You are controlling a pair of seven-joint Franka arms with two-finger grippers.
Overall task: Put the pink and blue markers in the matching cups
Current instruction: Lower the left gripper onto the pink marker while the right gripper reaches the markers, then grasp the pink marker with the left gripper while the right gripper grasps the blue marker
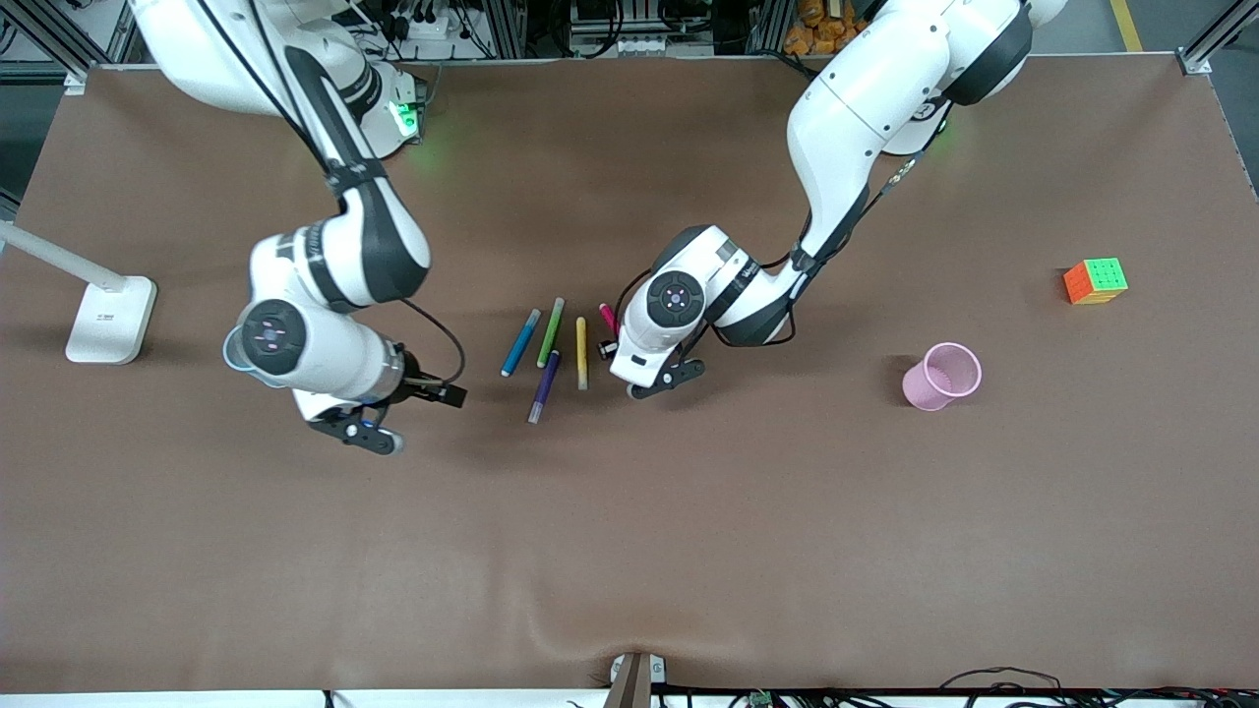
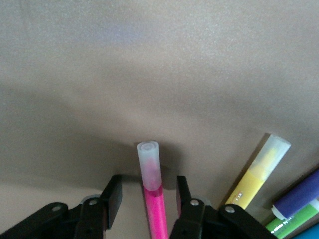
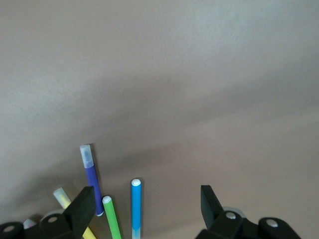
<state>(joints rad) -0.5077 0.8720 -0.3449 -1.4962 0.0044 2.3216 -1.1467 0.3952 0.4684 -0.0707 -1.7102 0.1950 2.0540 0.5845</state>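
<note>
Fingers [image 2: 183,191] of left gripper [image 2: 148,191] straddle pink marker [image 2: 152,194] w/ gaps; right gripper [image 3: 144,204] wide open, empty.

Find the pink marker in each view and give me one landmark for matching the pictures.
Front view: the pink marker lies beside the yellow marker, mostly hidden under the left arm's wrist.
Left wrist view: pink marker between the open fingers of the left gripper, with gaps either side.
Right wrist view: not in it.
Shared landmark: the yellow marker shows in all three.
</note>
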